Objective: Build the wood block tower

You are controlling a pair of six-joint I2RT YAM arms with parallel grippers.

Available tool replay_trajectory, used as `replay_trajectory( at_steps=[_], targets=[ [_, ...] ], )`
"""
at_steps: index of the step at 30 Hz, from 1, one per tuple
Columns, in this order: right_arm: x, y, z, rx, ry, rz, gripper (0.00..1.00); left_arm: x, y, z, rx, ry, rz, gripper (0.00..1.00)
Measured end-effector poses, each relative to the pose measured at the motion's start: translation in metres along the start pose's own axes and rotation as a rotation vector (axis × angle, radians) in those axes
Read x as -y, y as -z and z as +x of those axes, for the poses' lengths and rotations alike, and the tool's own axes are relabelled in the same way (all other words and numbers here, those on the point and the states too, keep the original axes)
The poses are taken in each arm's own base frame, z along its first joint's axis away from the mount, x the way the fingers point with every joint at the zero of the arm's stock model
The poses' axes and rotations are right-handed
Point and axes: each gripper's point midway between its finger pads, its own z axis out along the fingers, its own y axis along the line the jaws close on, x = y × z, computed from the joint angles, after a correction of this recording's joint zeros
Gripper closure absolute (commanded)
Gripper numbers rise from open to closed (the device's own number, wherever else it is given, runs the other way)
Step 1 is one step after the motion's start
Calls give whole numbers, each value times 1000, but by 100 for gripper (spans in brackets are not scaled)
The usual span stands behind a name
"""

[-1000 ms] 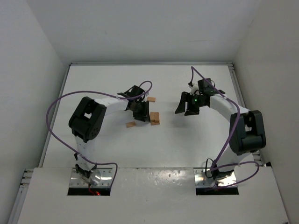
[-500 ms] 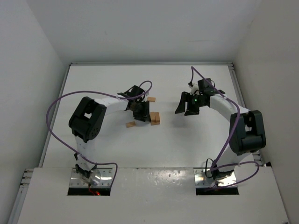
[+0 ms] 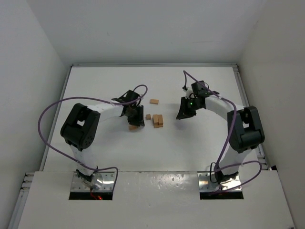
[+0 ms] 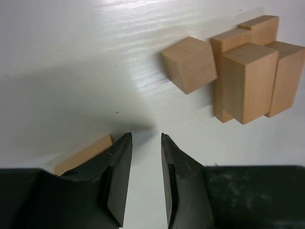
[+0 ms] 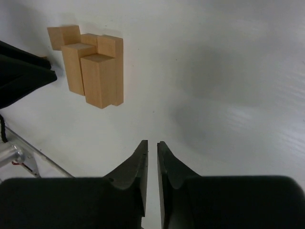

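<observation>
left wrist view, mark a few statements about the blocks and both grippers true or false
1. The left gripper holds nothing. True.
2. The cube sits on top of the upright blocks. False: it lies on the table beside them.
3. A flat block lies beside the left gripper, outside its fingers. True.
4. The right gripper grips a block. False: nothing is between its fingers.

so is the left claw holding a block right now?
No, the left claw has nothing between its parted fingers; a flat block lies on the surface just outside one finger.
</observation>
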Motion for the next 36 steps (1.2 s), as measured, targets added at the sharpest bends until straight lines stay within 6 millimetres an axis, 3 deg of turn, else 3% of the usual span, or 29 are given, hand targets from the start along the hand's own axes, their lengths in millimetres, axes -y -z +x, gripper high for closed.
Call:
replay_trajectory(
  at_steps=[8, 14, 17, 21, 23, 25, 28, 30, 36],
  targets=[
    [-2, -31, -12, -13, 3, 14, 93, -10, -1, -2, 2, 0, -24, 61],
    [-6, -41, -15, -15, -2, 19, 93, 1, -9, -25, 14, -38, -1, 60],
    [-6, -41, -15, -15, 1, 20, 93, 6, -5, -35, 26, -105, 31, 59],
    [-7, -36, -18, -5, 30, 10, 93, 7, 20, -55, 85, -201, 85, 56],
    [-8, -29, -20, 2, 52, -7, 93, 5, 41, -73, 139, -268, 91, 60],
    [-7, -16, -28, 31, 80, -27, 93, 10, 58, -100, 196, -346, 108, 70],
    [-7, 0, -36, 66, 119, -48, 93, 25, 75, -136, 295, -476, 154, 70],
    [-5, 5, -37, 80, 135, -53, 92, 32, 77, -144, 327, -545, 181, 69],
    [-8, 2, -26, 56, 147, -67, 91, 36, 47, -128, 257, -665, 262, 59]
  ],
)
